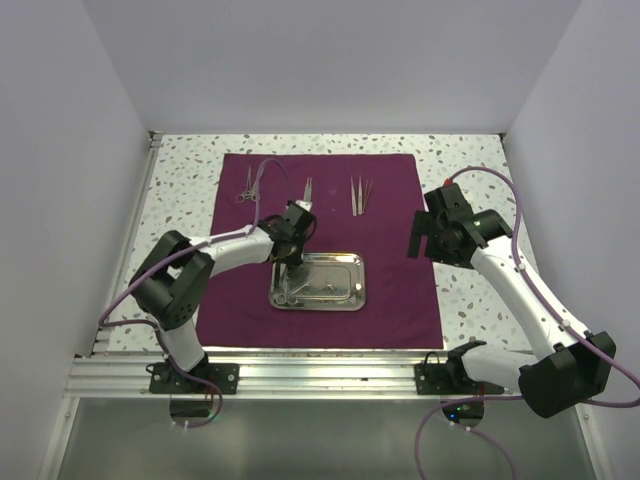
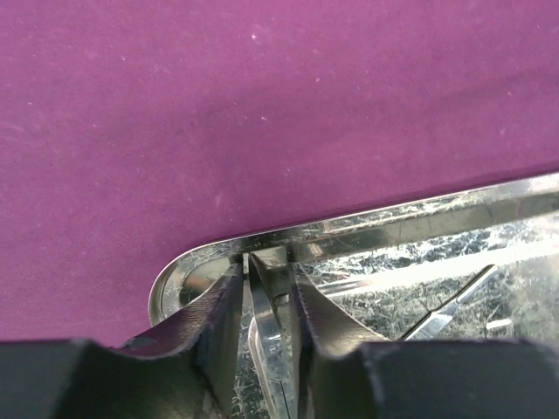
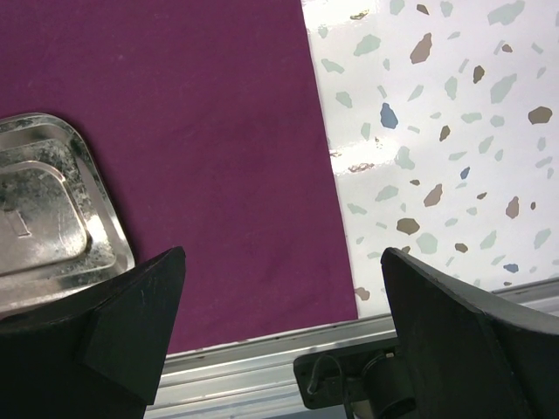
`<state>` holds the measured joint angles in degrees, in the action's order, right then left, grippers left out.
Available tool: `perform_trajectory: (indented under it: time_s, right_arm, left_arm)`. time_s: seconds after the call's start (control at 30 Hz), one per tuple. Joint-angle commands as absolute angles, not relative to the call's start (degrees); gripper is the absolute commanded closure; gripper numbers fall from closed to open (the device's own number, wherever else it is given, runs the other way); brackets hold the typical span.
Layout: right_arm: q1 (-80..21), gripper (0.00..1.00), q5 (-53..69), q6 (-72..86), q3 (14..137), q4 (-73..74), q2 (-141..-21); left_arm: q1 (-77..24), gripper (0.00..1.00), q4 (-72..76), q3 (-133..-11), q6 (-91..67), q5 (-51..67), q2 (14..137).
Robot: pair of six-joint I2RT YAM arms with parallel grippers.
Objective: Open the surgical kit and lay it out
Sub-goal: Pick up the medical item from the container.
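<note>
The maroon cloth [image 1: 330,200] lies spread flat on the table. The steel tray [image 1: 340,296] sits on its near middle, with thin silver instruments [image 1: 292,290] inside. Scissors [image 1: 246,186] and tweezers [image 1: 308,190], [image 1: 358,195] lie on the far part of the cloth. My left gripper [image 1: 291,262] reaches into the tray's left end [image 2: 188,271] and is closing on a thin steel instrument [image 2: 269,323]. My right gripper [image 1: 418,236] hovers open and empty above the cloth's right edge [image 3: 323,175]; the tray's corner shows at its left [image 3: 52,209].
The speckled tabletop [image 1: 470,290] borders the cloth on the left, right and far sides. An aluminium rail [image 1: 330,375] runs along the near edge, also in the right wrist view [image 3: 253,375]. White walls enclose the left, back and right.
</note>
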<state>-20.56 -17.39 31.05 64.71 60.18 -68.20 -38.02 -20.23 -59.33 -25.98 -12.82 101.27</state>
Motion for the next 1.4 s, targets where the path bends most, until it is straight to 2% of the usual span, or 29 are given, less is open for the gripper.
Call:
perform_trajectory:
  time_s: [0.0,0.13,0.23,0.27,0.33,0.53,0.67,0.87,1.1,1.37]
  right_arm:
    - [-20.48,0.02,-18.81,31.55,66.53,61.17,-67.94]
    - [-20.48,0.01,-18.90,31.46,66.71,61.08,-67.94]
    - [-20.57,0.02,-18.98,31.46,66.45,61.00,-68.11]
    - [-20.48,0.02,-18.98,31.46,66.53,61.00,-68.20]
    - [-20.48,0.01,-18.99,31.29,66.53,60.82,-68.29]
    - [-20.48,0.02,-18.98,31.29,66.53,60.56,-68.20]
    - [-20.48,0.01,-19.42,31.29,66.27,60.38,-68.03]
    - [-20.48,0.02,-19.34,31.55,66.01,59.77,-68.20]
    - [-20.57,0.02,-19.77,31.90,67.32,59.41,-69.61]
    - [-20.48,0.02,-20.48,32.43,68.12,60.12,-71.45]
  left_arm:
    - [-38.32,0.71,-22.67,-56.87,-28.30,-13.36,106.26]
    - [-38.32,0.76,-22.85,-54.67,-30.84,-13.71,107.14]
    - [-38.32,0.86,-22.85,-53.09,-32.07,-13.54,107.84]
    - [-38.23,0.94,-22.85,-52.74,-32.34,-13.54,108.10]
    - [-38.32,0.99,-22.41,-51.86,-32.61,-12.92,108.54]
    - [-38.32,1.00,-25.65,-54.66,-30.94,-12.57,105.58]
    - [-38.32,1.00,-31.98,-63.69,-29.80,-13.01,100.12]
    - [-38.06,1.00,-40.86,-76.10,-26.73,-16.96,99.05]
    - [-30.52,1.00,-41.14,-86.64,-20.40,-18.46,103.09]
    - [-20.05,1.00,-34.64,-101.40,-12.92,-18.46,115.56]
